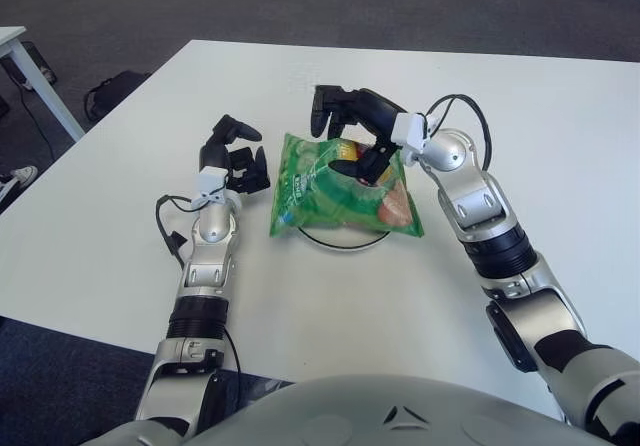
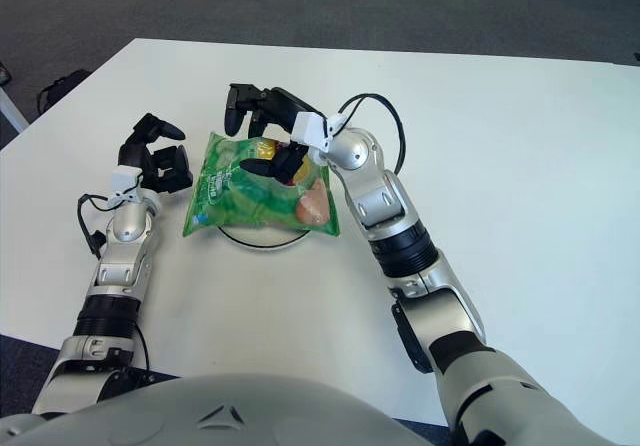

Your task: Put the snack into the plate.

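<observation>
White table [image 1: 560, 136], mid-width and about mid-depth: one green crinkly snack bag [image 1: 345, 186] flat across one round white plate [image 1: 340, 241]; right hand [image 1: 355, 126] above, fingers spread; left hand [image 1: 235, 161] beside, half-curled, empty.

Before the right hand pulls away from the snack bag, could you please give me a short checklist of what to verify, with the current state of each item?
1. Snack bag lies flat over the plate: ok; it covers most of the plate, and only the near rim shows.
2. Bag centred on the plate: not ok; its left end overhangs onto the table.
3. Right hand has let go: ok; the upper fingers are spread above the bag's far edge, though one fingertip seems to touch the top.
4. Left hand out of the way: ok; it shows just left of the bag, holding nothing.
5. Withdrawal path for the right hand: ok; nothing shows behind it on the table.
</observation>
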### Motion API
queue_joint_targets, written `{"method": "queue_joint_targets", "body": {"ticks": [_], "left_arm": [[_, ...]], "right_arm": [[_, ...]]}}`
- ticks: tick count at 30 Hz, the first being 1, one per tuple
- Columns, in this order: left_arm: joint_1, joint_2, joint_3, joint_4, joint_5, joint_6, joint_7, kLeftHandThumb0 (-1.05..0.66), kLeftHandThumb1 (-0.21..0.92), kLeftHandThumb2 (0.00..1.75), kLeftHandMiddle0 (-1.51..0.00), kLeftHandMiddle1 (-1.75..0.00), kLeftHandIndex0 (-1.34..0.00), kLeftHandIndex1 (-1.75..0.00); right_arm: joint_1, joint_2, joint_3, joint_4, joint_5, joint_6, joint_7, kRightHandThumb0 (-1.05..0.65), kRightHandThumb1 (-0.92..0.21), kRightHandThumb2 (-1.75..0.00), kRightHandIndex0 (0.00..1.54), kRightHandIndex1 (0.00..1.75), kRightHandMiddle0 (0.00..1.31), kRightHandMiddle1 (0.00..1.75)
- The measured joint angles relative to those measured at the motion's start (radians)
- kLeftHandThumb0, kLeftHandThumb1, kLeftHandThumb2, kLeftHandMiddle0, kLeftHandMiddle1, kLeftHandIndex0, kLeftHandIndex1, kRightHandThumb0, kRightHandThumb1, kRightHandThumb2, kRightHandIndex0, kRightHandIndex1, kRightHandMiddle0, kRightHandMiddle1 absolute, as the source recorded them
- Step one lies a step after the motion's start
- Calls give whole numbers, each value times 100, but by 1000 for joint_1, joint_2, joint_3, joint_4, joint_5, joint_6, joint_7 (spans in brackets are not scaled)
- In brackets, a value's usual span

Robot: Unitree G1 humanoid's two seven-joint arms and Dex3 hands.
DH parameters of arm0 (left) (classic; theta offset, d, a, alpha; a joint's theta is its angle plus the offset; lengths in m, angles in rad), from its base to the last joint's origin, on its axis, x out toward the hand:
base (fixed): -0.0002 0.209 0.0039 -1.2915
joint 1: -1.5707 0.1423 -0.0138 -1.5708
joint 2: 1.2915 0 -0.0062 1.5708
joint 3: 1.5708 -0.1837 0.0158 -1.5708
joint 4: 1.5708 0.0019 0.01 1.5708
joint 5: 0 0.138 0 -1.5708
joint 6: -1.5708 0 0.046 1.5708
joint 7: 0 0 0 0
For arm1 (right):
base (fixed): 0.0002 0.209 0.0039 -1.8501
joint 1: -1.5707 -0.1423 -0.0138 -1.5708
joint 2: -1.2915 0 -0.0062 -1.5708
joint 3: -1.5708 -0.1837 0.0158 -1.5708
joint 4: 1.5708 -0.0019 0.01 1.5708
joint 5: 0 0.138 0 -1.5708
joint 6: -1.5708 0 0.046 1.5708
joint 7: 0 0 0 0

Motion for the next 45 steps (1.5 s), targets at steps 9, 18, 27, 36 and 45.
{"method": "queue_joint_targets", "body": {"ticks": [9, 18, 27, 36, 45], "left_arm": [[12, 1, -8, -27, 15, 24, 5, -49, 30, 134, -130, -175, -63, -175], [-25, -4, 4, 57, -6, 27, 6, -46, 38, 124, -133, -175, -56, -175], [-22, -7, 2, 30, -16, 33, -14, -47, 35, 128, -132, -175, -58, -175], [-14, -8, -1, 24, -12, 18, -23, -48, 32, 131, -131, -175, -60, -175], [-15, -6, -1, 28, -11, -19, -26, -48, 32, 131, -131, -175, -61, -175]], "right_arm": [[-4, -42, -1, -6, 2, -51, 32, -58, -21, -104, 0, 25, 0, 68], [-67, -104, -45, -30, 27, -44, 105, -63, -20, -104, 0, 1, 0, 28], [-153, -147, -142, -32, 115, -30, 153, -62, -21, -102, 0, 0, 0, 22], [-155, -209, -216, 24, 240, -38, 249, -60, -20, -104, 0, 0, 0, 34], [-155, -209, -215, 32, 254, -45, 257, -60, -20, -104, 0, 0, 0, 34]]}}
